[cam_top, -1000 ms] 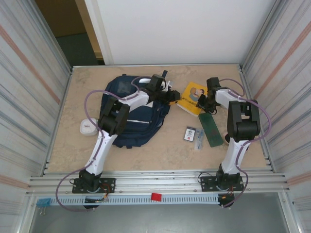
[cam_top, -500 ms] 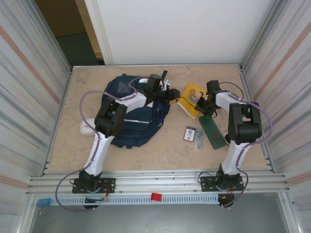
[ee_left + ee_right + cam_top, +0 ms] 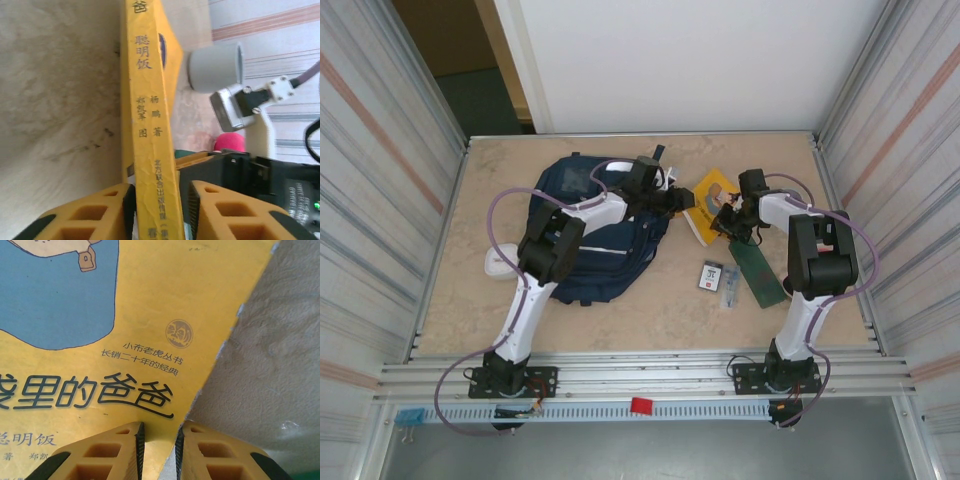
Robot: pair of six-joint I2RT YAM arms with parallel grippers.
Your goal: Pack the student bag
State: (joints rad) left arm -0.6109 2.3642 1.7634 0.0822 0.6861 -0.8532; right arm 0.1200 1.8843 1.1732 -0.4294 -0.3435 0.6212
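The student bag (image 3: 590, 240), navy blue, lies flat at the table's left centre. A yellow book (image 3: 713, 196) lies just right of it, between my two grippers. My left gripper (image 3: 672, 200) reaches over the bag's top right corner. In the left wrist view it (image 3: 160, 192) is closing on the book's spine (image 3: 147, 125), which stands on edge between the pads. My right gripper (image 3: 728, 218) holds the book's near right corner. In the right wrist view its jaws (image 3: 158, 432) pinch the cover's corner (image 3: 150, 315).
A green flat case (image 3: 757, 268) lies right of centre, with a small white card (image 3: 710, 276) and a clear packet (image 3: 730, 285) beside it. A white round object (image 3: 500, 263) sits left of the bag. Metal walls close both sides.
My left gripper's jaws have narrowed onto the book's spine. The right gripper has edged left with the book's corner, and the book has shifted slightly toward the bag.
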